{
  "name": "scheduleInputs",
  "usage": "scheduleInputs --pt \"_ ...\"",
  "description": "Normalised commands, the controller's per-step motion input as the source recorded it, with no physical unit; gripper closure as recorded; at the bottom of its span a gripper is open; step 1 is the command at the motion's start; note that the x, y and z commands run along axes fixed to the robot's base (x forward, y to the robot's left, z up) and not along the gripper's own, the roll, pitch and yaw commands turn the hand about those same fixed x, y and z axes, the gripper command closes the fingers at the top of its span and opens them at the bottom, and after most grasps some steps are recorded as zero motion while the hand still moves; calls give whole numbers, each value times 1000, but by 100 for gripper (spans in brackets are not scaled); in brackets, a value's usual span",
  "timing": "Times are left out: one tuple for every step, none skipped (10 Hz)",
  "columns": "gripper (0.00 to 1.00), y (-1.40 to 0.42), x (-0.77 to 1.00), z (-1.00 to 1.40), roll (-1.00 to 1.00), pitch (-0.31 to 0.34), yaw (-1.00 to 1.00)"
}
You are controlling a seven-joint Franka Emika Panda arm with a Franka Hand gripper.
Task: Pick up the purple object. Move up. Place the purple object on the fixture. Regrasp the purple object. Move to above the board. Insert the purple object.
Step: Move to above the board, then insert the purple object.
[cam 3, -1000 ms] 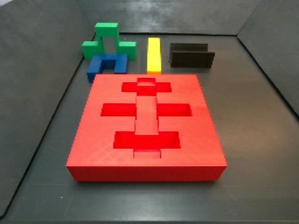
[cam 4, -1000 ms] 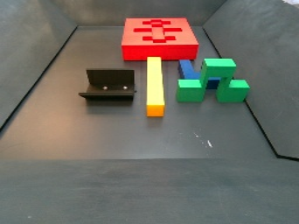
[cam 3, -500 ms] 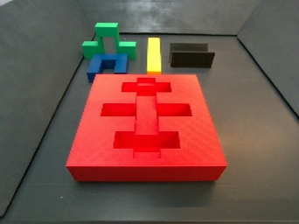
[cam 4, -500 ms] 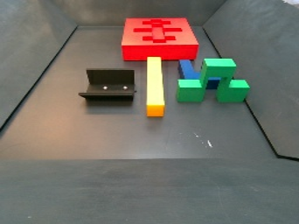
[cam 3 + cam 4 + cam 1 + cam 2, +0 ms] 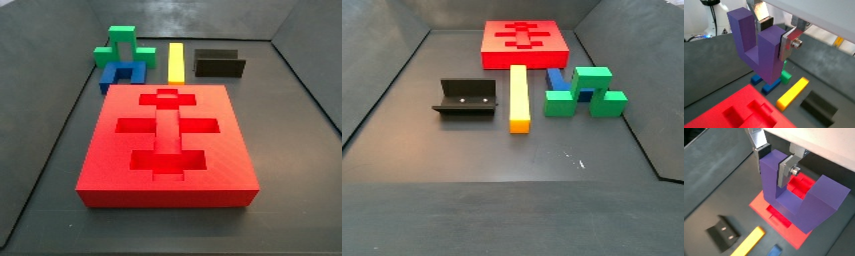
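The purple object (image 5: 759,45) is clamped by one prong between the end effector (image 5: 774,170) fingers, high above the worktop, out of both side views as it was 1 s ago. Below it in a wrist view lies the board (image 5: 801,185); farther off, the fixture (image 5: 723,232) w/ yellow bar (image 5: 747,242). Judged: regrasp done, insertion next
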Motion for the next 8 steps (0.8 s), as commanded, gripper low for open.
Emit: scheduleInputs --pt "100 16 -97 10 -1000 15 -56" --pt "100 35 -88 10 -830 -9 -39" --pt "100 35 -71 -3 -601 -23 -27" --pt "100 20 -52 1 -331 -30 -9" --pt "100 0 0 -29 0 0 0" --pt "100 -226 154 -354 0 -136 0" --pt "100 -423 309 -463 0 -203 60" --pt "100 -589 417 -574 0 -234 146"
